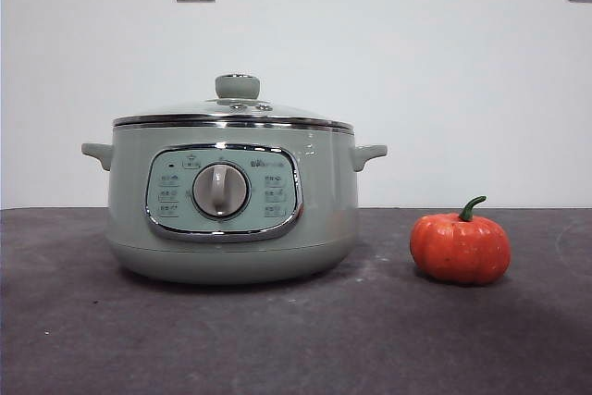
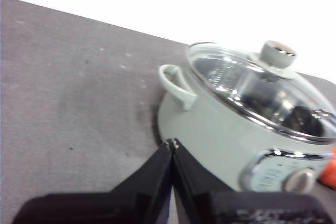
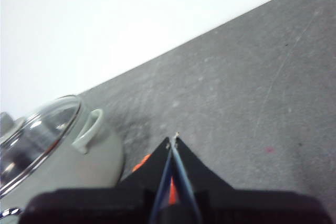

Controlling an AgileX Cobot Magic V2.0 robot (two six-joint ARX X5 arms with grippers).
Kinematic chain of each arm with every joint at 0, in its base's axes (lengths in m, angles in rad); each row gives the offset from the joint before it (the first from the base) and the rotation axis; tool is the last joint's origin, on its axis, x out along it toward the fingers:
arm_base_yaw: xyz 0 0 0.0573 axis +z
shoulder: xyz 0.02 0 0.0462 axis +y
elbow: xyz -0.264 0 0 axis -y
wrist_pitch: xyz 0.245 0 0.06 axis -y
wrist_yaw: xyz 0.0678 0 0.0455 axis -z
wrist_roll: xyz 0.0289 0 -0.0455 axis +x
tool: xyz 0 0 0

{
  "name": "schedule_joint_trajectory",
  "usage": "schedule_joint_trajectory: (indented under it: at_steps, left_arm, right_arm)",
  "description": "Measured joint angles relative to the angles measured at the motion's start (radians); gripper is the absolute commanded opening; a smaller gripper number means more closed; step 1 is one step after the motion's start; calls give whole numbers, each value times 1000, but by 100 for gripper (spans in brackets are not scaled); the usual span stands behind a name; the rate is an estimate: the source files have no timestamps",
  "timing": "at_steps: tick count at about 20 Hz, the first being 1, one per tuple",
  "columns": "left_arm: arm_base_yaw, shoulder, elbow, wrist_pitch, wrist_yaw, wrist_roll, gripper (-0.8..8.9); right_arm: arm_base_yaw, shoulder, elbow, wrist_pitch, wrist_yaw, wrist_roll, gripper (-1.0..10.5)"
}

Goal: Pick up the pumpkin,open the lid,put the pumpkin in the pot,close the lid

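Dark grey counter [image 1: 74, 339], faintly scuffed. Carries pale green pot [image 1: 231, 205], left of centre; small orange pumpkin [image 1: 460, 247] well apart, to pot's right.

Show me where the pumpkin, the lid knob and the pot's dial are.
pumpkin [image 1: 460, 247], front view, on its orange ribbed body.
lid knob [image 1: 237, 86], front view, on the knob's green side.
pot's dial [image 1: 220, 191], front view, at the dial's centre.

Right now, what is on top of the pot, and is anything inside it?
The lid sits closed on the pot, knob upward. Through the glass, the left wrist view shows only dark interior and reflections; its contents cannot be made out. The pumpkin stands outside on the table.
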Motion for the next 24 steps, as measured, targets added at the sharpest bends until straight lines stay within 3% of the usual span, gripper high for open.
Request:
schedule_joint_trajectory:
  at_steps: [7,12,16,20,24]
  left_arm:
    - [0,146,159,-85,131,-1,-8]
    - [0,278,278,-143,238,46,-8]
    - [0,376,376,-220,317,106,-8]
    - [0,451,467,-324,359,176,-8]
    - [0,530,587,-499,412,299,-8]
  right_arm:
    - [0,232,251,-169,-127,-111,-12]
    - [0,410,447,-344,-230,-224,-12]
    - [7,543,604,-503,-293,-324,-12]
    - [35,645,746,-657,-298,-429,-12]
    - [69,726,858,-820,-298,-544,-12]
